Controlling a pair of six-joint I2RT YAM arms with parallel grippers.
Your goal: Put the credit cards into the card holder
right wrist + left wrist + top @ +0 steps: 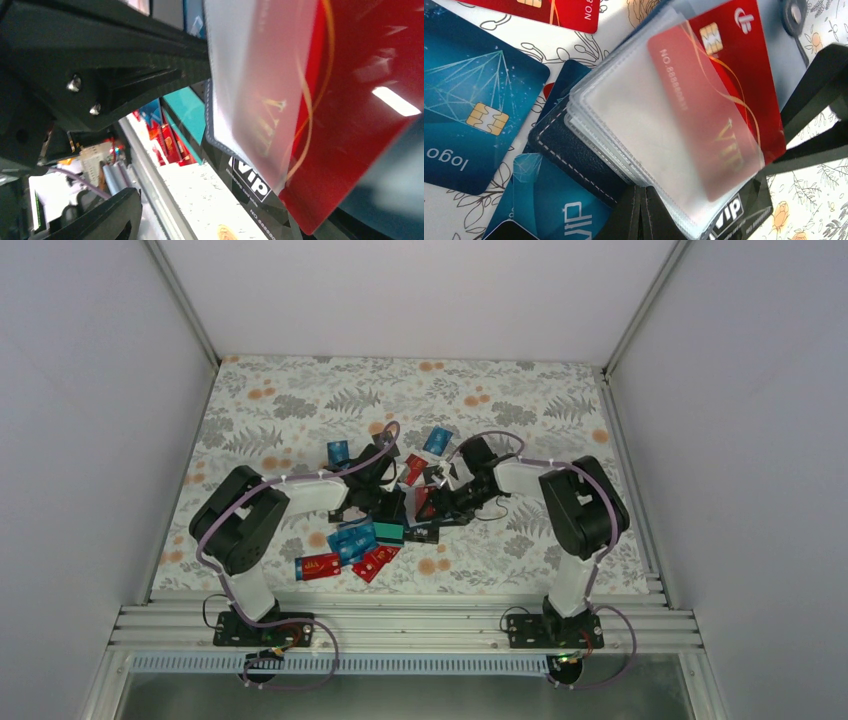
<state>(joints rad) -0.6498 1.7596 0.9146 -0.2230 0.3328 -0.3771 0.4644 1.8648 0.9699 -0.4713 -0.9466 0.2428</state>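
The card holder point(569, 145) lies open, its navy stitched cover under a stack of clear sleeves point(634, 120). A red credit card point(734, 100) sits partly inside the top sleeve, its chip end sticking out. My left gripper point(644, 215) is shut at the holder's near edge, and seems to be pinching it. The right gripper point(442, 496) is open. Its black fingers point(819, 80) stand apart beside the red card's point(360, 125) far end, not touching it. Both grippers meet over the holder point(400, 508) mid-table.
Loose cards surround the holder: a black VIP card point(734, 212) under it, blue cards point(474, 115) point(549, 210) on the left, another red one point(554, 12). From above, more cards point(352, 540) point(318, 565) point(437, 440) lie on the floral cloth point(300, 410).
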